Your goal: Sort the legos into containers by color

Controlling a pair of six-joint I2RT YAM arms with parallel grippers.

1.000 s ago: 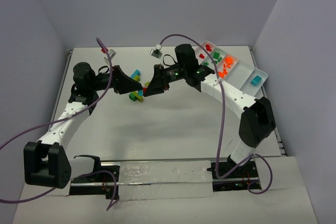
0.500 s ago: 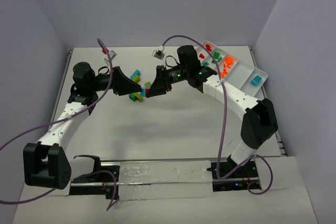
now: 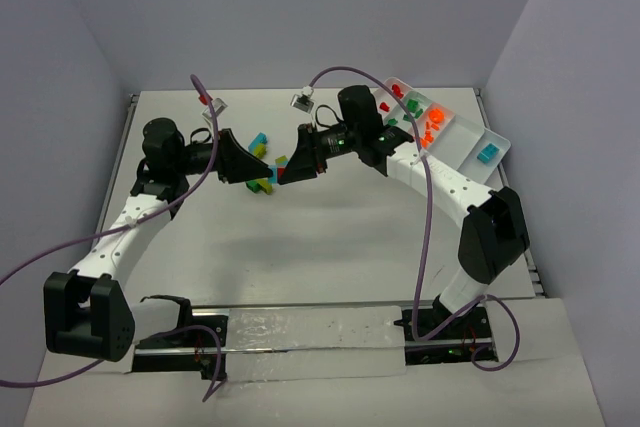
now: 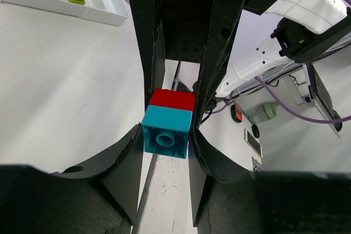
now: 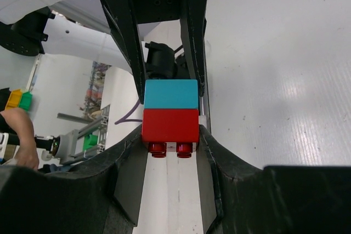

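Upper centre of the overhead frame: the left gripper (image 3: 262, 171) and right gripper (image 3: 283, 173) meet tip to tip. The left is clamped on a cyan brick (image 4: 166, 133), the right on the red brick (image 5: 170, 125) joined to it. Loose bricks (image 3: 261, 185) lie beside them, and the tray (image 3: 466, 133) sits upper right.

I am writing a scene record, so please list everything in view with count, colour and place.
table: one, white
tray: one, white, far right corner
sorted legos: several, red, green, orange, cyan, in the tray
loose legos: about five, cyan, green, yellow-green, middle of the table
cyan brick: one, cyan, gripped, centre of view
red brick: one, red, joined to the cyan brick
cables: two, purple, looping over the table
left hand: black, shut on the cyan brick
right hand: black, shut on the red brick
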